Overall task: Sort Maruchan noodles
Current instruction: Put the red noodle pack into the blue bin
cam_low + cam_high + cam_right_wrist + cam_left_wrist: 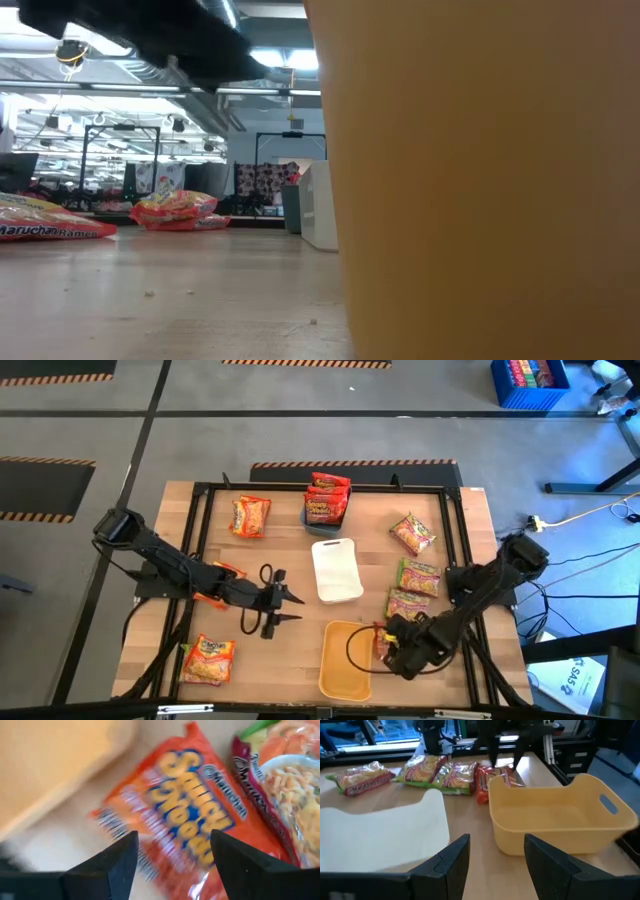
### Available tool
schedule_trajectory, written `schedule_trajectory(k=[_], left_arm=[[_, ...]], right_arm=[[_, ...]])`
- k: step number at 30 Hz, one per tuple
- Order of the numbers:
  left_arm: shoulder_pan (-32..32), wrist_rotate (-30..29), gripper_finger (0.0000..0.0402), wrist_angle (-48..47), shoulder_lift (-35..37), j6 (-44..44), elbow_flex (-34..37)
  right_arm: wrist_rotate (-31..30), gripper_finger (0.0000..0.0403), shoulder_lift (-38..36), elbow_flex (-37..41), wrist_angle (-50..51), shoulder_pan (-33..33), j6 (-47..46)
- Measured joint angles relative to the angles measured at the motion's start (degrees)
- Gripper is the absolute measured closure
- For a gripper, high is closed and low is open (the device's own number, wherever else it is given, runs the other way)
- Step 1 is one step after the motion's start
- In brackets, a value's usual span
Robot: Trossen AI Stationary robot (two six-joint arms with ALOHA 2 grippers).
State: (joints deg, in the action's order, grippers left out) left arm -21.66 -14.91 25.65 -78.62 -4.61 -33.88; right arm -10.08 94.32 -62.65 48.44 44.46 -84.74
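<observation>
A red Maruchan packet point(185, 825) lies flat on the table between the orange-yellow tray point(345, 660) and a green-and-red packet point(406, 603). My right gripper point(390, 648) points down over it, open, its fingers point(120, 857) standing above the packet's two sides; no touch shows. Two more green-and-red packets point(419, 576) point(412, 533) lie farther back. Red packets point(327, 500) sit in the blue-grey tray at the far middle. Orange-yellow packets lie at the far left point(250, 516) and near left point(208, 660). My left gripper point(285, 608) hovers open left of the white tray point(336, 570).
The black frame rails point(200, 540) run around the work area. In the left wrist view the orange-yellow tray point(555, 820) stands just ahead of my left gripper point(492, 860), the white tray point(380, 830) beside it. Bare wood lies between the left packets and the trays.
</observation>
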Motion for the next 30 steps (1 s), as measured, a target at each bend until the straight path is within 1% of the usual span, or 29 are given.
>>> schedule_trajectory(k=[3,6,8,12,16,18,24,30], left_arm=[[1.8,1.9,0.0221,0.0,-4.3,0.2,-4.2],[3.3,2.6,0.0221,-2.0,-9.5,0.1,-10.7],[4.3,3.9,0.0221,-5.4,-12.6,0.2,-15.2],[6.4,10.0,0.0221,-8.8,-19.4,0.2,-23.9],[7.9,13.9,0.0221,-9.5,-25.9,0.2,-31.2],[8.6,15.9,0.0221,-10.4,-29.3,0.2,-35.0],[10.2,20.4,0.0221,-19.4,-37.6,0.8,-47.1],[11.6,23.5,0.0221,-22.7,-44.7,2.6,-55.9]], right_arm=[[-1.9,0.0169,-2.3,-1.5,4.5,3.1,-2.3],[-4.2,0.0169,-3.5,-0.2,6.7,7.1,-8.9],[-4.4,0.0169,-3.6,1.3,6.2,9.4,-14.1],[-4.3,0.0169,-3.5,5.4,4.0,13.6,-22.5],[-4.4,0.0169,-3.8,8.1,3.9,17.0,-29.0],[-5.7,0.0169,-3.8,9.2,3.4,18.2,-32.0],[-10.1,0.0169,-3.8,12.6,0.3,19.7,-34.9],[-12.0,0.0169,-3.9,15.2,-2.6,19.3,-31.8]])
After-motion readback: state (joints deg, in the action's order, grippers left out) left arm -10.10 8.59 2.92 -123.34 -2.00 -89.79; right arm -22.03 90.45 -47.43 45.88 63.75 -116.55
